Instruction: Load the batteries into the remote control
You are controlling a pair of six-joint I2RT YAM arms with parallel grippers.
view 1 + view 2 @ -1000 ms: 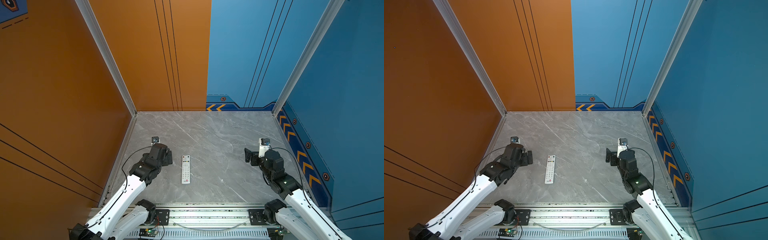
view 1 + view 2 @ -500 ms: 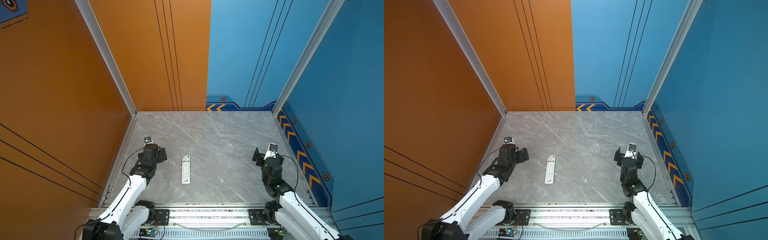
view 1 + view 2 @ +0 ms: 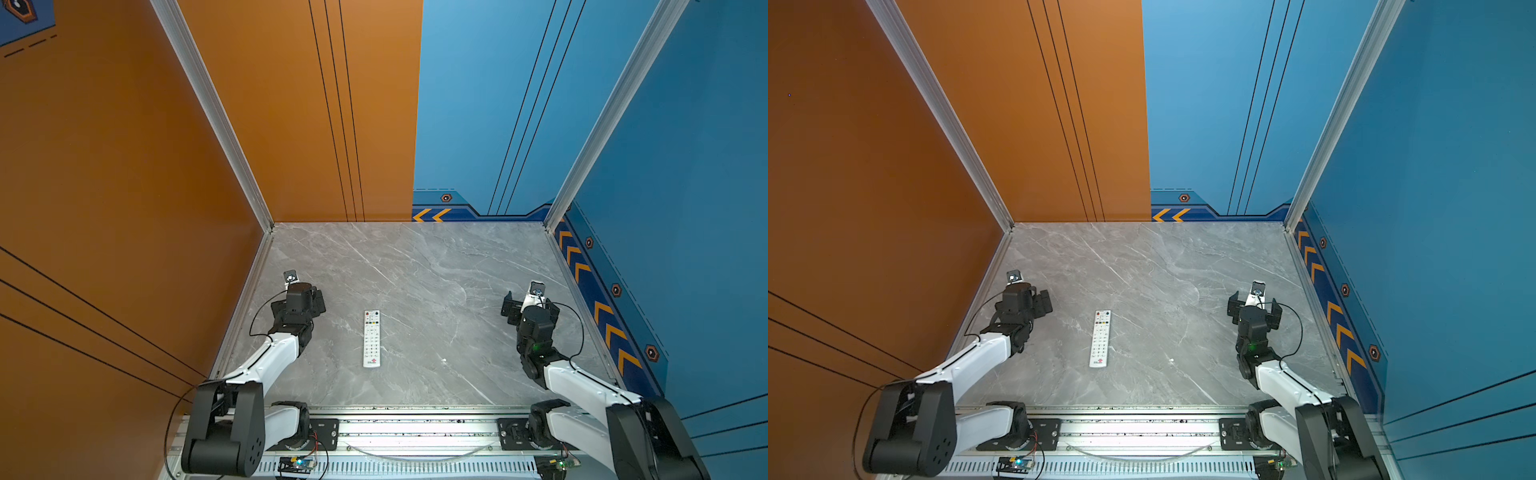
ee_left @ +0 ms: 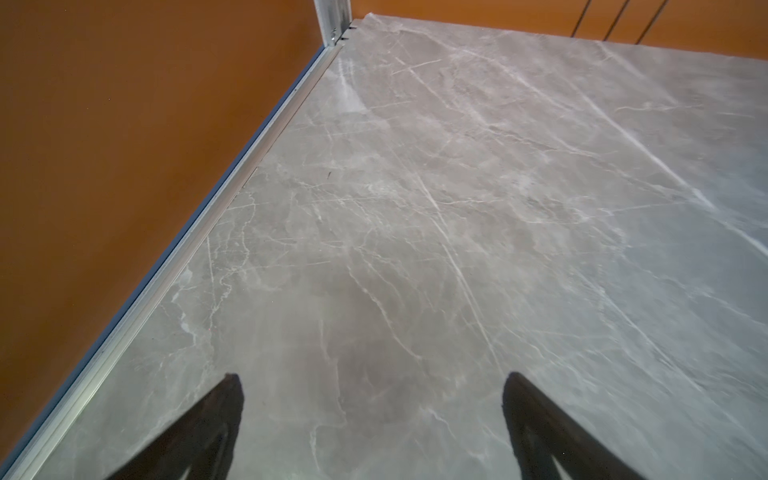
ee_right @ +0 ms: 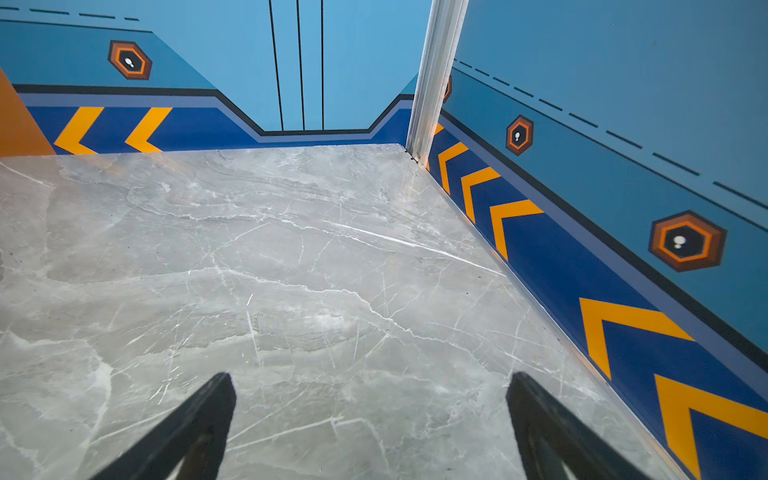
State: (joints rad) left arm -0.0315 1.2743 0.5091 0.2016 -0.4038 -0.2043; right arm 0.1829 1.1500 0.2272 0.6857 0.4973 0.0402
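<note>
Although both claws stand spread wide with nothing between them, their places have changed. The left claw [image 4: 372, 376] has drawn back toward the left edge of the bench [image 3: 415, 270], and the right claw [image 5: 370, 374] toward the right edge. Each wrist view shows only bare stone ahead. A second ago both hung somewhat nearer the remote [image 3: 372, 338]; now they sit well apart from it on either side. The remote itself has not shifted. It lies flat with its buttons up, lengthways, nearer the front edge and a little left of the middle, with the red logo at the near end. No batteries show anywhere on the bench. As the remote's back is hidden, I cannot tell whether they are inside. The retreat suggests either a finished job or a return to rest.
</note>
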